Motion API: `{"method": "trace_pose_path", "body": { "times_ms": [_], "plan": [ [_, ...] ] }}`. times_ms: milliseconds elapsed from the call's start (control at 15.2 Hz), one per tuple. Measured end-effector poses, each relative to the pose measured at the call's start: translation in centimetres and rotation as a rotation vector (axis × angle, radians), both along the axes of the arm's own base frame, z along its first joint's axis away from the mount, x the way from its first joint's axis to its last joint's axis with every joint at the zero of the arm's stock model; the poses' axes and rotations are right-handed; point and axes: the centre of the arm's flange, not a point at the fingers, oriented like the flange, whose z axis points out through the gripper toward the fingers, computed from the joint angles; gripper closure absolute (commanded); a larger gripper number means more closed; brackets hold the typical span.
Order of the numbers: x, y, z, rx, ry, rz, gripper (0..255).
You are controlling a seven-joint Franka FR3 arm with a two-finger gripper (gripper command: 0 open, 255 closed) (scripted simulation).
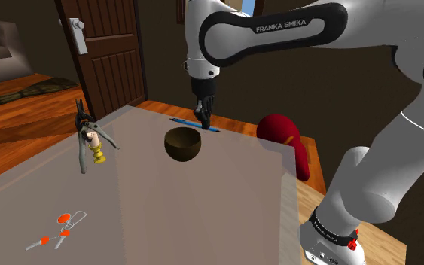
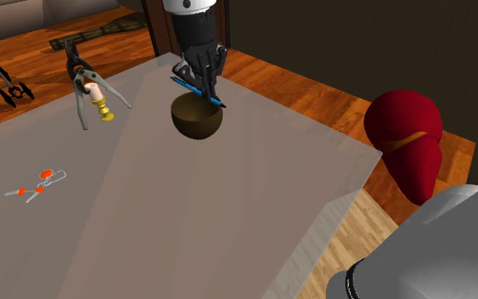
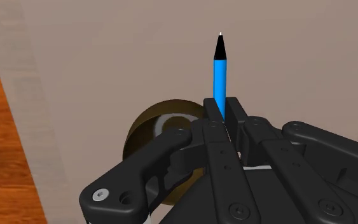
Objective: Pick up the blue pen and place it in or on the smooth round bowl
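A blue pen (image 1: 212,128) with a black tip is clasped between the black fingers of my gripper (image 1: 202,119), which is shut on it. The pen (image 2: 212,99) is held roughly level, a little above the table and just over the far rim of a dark brown round bowl (image 1: 183,144). In the second exterior view the gripper (image 2: 203,86) hangs right above the bowl (image 2: 197,119). The wrist view has the pen (image 3: 219,79) sticking out beyond the gripper (image 3: 224,109), with the bowl (image 3: 151,130) partly hidden under the fingers.
The grey table (image 1: 202,203) also carries a pair of pliers at the shoulder view's left and small orange-tipped items (image 1: 59,229) near the front. A red rounded object (image 1: 282,129) stands beyond the table's edge. A wooden door (image 1: 101,45) is behind.
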Motion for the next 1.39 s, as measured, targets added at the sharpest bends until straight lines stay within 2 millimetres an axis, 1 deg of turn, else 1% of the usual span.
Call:
{"method": "trace_pose_path", "body": {
  "times_ms": [264, 396, 792, 1386],
  "plan": [
    [4.9, -0.9, 0.6, 0.000, 0.000, 0.000, 255],
    [5.9, -1.1, -0.2, 0.000, 0.000, 0.000, 255],
    [6.3, -1.2, -3.0, -0.001, 0.000, 0.000, 255],
    [6.2, -1.1, -7.8, 0.000, 0.000, 0.000, 255]
  ]
}}
